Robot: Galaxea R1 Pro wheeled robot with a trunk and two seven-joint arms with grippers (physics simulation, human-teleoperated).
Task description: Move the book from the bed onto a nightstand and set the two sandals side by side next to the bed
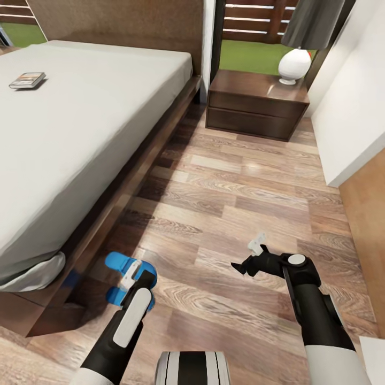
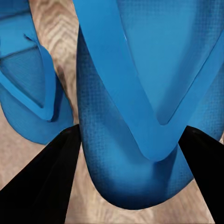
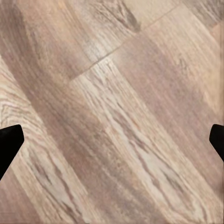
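Note:
Two bright blue sandals lie close together on the wood floor by the bed's (image 1: 80, 139) foot corner. My left gripper (image 1: 131, 278) is down over them. In the left wrist view its black fingers (image 2: 46, 186) press both edges of one sandal (image 2: 140, 93), shut on it, and the other sandal (image 2: 28, 93) lies just beside it. From the head view I make out the sandals (image 1: 115, 262) partly hidden under the gripper. The book (image 1: 27, 80) rests on the mattress far up near the headboard. My right gripper (image 1: 247, 256) hangs open over bare floor (image 3: 112, 116).
A dark two-drawer nightstand (image 1: 256, 104) stands right of the headboard with a white lamp (image 1: 294, 65) on it. A white wall (image 1: 347, 107) bounds the right side. Open plank floor (image 1: 224, 187) runs between the bed and that wall. A grey sheet corner (image 1: 32, 272) droops off the bed's foot.

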